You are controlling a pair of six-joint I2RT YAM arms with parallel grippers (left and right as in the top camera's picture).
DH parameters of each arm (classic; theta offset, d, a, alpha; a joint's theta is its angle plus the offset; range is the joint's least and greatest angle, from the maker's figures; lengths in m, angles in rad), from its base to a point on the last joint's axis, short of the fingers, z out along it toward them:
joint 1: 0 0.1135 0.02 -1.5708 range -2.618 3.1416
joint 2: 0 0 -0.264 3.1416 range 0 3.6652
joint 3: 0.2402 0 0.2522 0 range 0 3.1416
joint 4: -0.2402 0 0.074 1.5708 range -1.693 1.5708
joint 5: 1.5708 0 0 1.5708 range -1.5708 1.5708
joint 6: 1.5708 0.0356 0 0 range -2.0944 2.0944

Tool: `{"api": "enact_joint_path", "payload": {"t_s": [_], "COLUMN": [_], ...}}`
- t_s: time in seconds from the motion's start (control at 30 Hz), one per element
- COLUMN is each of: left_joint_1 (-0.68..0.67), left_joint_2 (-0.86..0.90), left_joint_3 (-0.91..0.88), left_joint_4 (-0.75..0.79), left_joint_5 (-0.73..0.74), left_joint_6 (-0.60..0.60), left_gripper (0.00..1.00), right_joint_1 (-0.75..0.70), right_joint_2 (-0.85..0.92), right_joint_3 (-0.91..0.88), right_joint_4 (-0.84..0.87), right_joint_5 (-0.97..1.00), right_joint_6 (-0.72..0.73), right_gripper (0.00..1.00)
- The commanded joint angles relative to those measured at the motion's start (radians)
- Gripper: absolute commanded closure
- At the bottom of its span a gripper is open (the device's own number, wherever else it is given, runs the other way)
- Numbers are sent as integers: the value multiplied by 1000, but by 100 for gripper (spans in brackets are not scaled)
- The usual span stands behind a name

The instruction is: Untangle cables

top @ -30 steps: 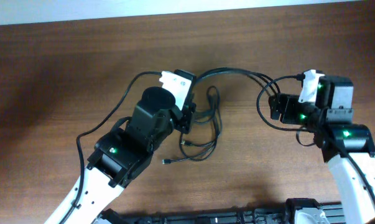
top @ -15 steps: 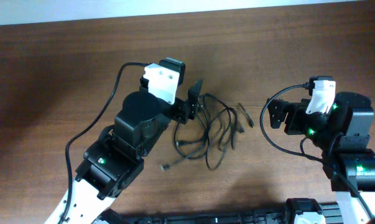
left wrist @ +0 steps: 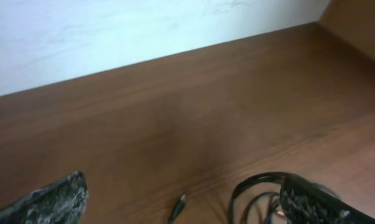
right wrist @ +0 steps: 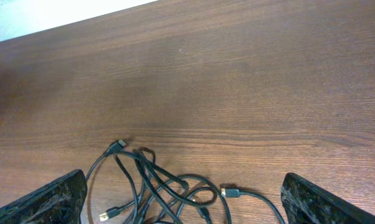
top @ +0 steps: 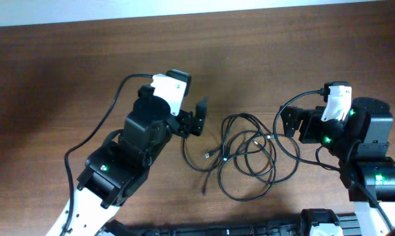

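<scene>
The cables (top: 244,159) are thin black cords lying in loose overlapping loops on the wooden table between the two arms, with small plugs showing among them. My left gripper (top: 197,118) hovers just left of the loops, open and empty. Its wrist view shows both fingertips (left wrist: 61,194) spread wide, one plug end (left wrist: 179,206) between them and the cable loops (left wrist: 257,187) by the right finger. My right gripper (top: 288,122) is open beside the right edge of the pile. Its wrist view looks down on the cables (right wrist: 155,185) and a gold-tipped plug (right wrist: 229,193) between its spread fingers.
The thicker black wires (top: 115,111) of the arms curve beside each wrist; the right arm's wire (top: 280,111) arcs close to the cable pile. A pale wall or edge (left wrist: 112,31) borders the far side of the table (top: 66,65). Dark equipment (top: 249,228) lines the front edge.
The left gripper opened and let go of the cables, and the right gripper opened fully. The cables dropped and spread into wider loops on the table. Both grippers drew back from them.
</scene>
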Motion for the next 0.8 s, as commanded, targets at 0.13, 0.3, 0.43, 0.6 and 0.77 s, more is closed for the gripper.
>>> {"api": "enact_joint_path", "payload": {"t_s": [0.13,0.3,0.43,0.6,0.77], "left_joint_1": [74,85,85,85,85], "left_joint_2": [-7,-7,-5,-5,-5], "left_joint_3": [11,11,11,11,11], "left_joint_4": [-41,-79,-132,-174,-180], "left_joint_5": [-14,-47,-182,-208,-174], "left_joint_6": [6,10,10,10,71], "left_gripper": [1,1,1,1,1], "right_joint_1": [-6,-6,-5,32,109], "right_joint_2": [109,221,287,328,333], "right_joint_3": [10,10,10,10,9], "right_joint_4": [-84,-135,-181,-236,-238], "right_joint_5": [-28,-270,-284,-299,-282], "right_joint_6": [-4,-196,-215,-285,-311], "right_gripper": [1,1,1,4,4]}}
